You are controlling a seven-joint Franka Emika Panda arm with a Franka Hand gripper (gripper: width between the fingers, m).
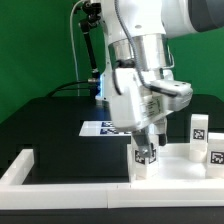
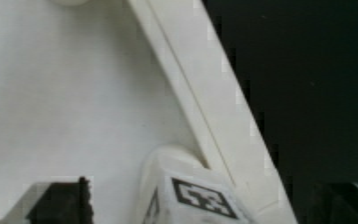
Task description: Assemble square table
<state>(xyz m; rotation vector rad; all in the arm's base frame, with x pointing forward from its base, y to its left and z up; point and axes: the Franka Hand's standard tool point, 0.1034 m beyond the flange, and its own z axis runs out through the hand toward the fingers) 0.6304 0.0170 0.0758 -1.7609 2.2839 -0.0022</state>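
The white square table top (image 1: 172,166) lies at the exterior view's lower right. A white leg (image 1: 144,158) with a black-and-white tag stands upright at its near left corner. My gripper (image 1: 148,143) hangs straight over this leg, open, one finger on each side and both clear of it. In the wrist view the tagged leg (image 2: 201,192) sits between my dark fingertips (image 2: 62,203) of the gripper (image 2: 208,208), beside the top's raised rim (image 2: 190,90). Two more tagged legs (image 1: 198,128) (image 1: 218,150) stand upright on the top at the right. A fourth leg is not in view.
A long white border rail (image 1: 60,181) runs along the table's front, with a side piece running back at the left. The marker board (image 1: 98,127) lies flat on the black table behind my arm. A green wall stands at the back.
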